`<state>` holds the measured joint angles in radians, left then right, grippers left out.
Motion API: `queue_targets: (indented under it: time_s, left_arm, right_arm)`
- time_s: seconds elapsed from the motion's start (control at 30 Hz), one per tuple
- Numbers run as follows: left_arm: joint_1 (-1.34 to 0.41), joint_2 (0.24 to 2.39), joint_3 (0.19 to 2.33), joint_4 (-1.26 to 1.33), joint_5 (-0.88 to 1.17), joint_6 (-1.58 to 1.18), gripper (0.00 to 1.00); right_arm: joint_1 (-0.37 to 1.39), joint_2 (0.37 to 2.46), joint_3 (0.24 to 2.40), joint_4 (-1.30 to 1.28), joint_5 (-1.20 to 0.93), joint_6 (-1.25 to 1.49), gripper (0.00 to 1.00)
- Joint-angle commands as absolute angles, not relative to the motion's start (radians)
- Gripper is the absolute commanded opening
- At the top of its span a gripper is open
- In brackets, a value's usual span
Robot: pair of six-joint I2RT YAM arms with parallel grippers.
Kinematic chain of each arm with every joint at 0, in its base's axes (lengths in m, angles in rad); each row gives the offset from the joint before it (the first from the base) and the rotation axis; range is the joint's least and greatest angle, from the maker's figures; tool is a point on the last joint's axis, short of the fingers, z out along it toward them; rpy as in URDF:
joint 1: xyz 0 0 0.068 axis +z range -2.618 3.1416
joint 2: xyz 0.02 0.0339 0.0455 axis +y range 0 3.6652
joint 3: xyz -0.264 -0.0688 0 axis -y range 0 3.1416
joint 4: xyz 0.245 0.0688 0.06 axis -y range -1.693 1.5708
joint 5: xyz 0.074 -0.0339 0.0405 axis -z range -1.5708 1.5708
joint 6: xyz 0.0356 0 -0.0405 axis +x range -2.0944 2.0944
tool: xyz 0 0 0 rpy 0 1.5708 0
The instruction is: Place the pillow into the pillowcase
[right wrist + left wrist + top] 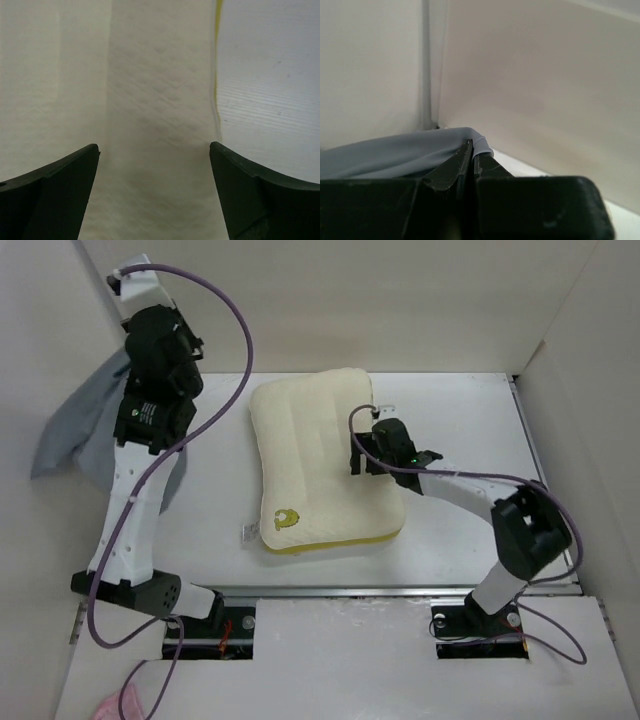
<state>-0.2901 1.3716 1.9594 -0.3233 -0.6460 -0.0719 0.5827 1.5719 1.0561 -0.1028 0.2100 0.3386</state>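
Currently, I am pinching the thin grey fabric pillowcase [395, 152] in the left gripper [473, 150], far left, and hovering the right gripper [154, 147], spread apart, over the thick cream foam pillow [320, 455] on the white table [470, 430], wanting a firm edge grip.

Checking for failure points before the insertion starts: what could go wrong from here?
1. The left hand is shut on just a small fold of the pillowcase, which hangs bunched by the left wall. It could slip out, and no opening is visibly spread.
2. The right hand is open above the pillow, near its yellow edge band. The thick foam may squeeze out of a shallow pinch.
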Motion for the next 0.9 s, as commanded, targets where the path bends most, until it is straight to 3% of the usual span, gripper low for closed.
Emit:
queue_targets:
  time_s: [0.0, 0.03, 0.07, 0.1, 0.13, 0.17, 0.3, 0.5, 0.6, 0.63, 0.67, 0.73, 0.77, 0.8, 0.83, 0.87]
  left_arm:
    - [-0.29, 1.43, 1.921, -0.337, -0.534, -0.164, 0.0]
    - [-0.29, 1.463, 1.921, -0.347, -0.525, -0.173, 0.0]
    - [-0.29, 1.479, 1.931, -0.356, -0.525, -0.173, 0.0]
    - [-0.29, 1.492, 1.956, -0.371, -0.509, -0.173, 0.0]
    - [-0.29, 1.505, 1.966, -0.371, -0.5, -0.173, 0.0]
    - [-0.281, 1.523, 1.976, -0.371, -0.5, -0.173, 0.0]
    - [-0.281, 1.534, 2.012, -0.371, -0.404, -0.183, 0.0]
    - [-0.281, 1.496, 1.922, -0.308, -0.247, -0.204, 0.0]
    - [-0.281, 1.468, 1.853, -0.287, -0.206, -0.204, 0.0]
    - [-0.29, 1.459, 1.839, -0.287, -0.196, -0.213, 0.0]
    - [-0.29, 1.459, 1.82, -0.287, -0.196, -0.213, 0.0]
    - [-0.29, 1.45, 1.804, -0.287, -0.184, -0.222, 0.0]
    - [-0.29, 1.45, 1.804, -0.287, -0.184, -0.222, 0.05]
    - [-0.29, 1.45, 1.804, -0.304, -0.21, -0.239, 0.7]
    - [-0.29, 1.45, 1.804, -0.319, -0.234, -0.25, 1.0]
    - [-0.29, 1.45, 1.795, -0.356, -0.27, -0.28, 1.0]
  right_arm:
    - [0.592, 1.714, 1.121, -0.054, 0.13, 0.324, 0.93]
    - [0.592, 1.741, 1.121, -0.067, 0.13, 0.337, 0.81]
    - [0.592, 1.756, 1.133, -0.067, 0.159, 0.347, 0.55]
    - [0.592, 1.766, 1.134, -0.101, 0.194, 0.362, 0.14]
    - [0.581, 1.755, 1.134, -0.116, 0.237, 0.394, 0.05]
    - [0.569, 1.735, 1.134, -0.132, 0.356, 0.414, 0.0]
    - [0.474, 1.574, 1.118, -0.251, 0.566, 0.462, 0.0]
    - [0.264, 1.431, 1.192, -0.486, 0.676, 0.43, 0.0]
    - [0.186, 1.431, 1.241, -0.566, 0.742, 0.442, 0.21]
    - [0.186, 1.442, 1.25, -0.575, 0.793, 0.442, 0.34]
    - [0.186, 1.451, 1.27, -0.589, 0.808, 0.442, 0.52]
    - [0.186, 1.451, 1.301, -0.589, 0.789, 0.411, 0.57]
    - [0.21, 1.451, 1.311, -0.589, 0.74, 0.394, 0.6]
    - [0.231, 1.441, 1.312, -0.533, 0.706, 0.37, 0.8]
    - [0.253, 1.431, 1.312, -0.502, 0.665, 0.318, 1.0]
    - [0.296, 1.422, 1.312, -0.476, 0.584, 0.302, 1.0]
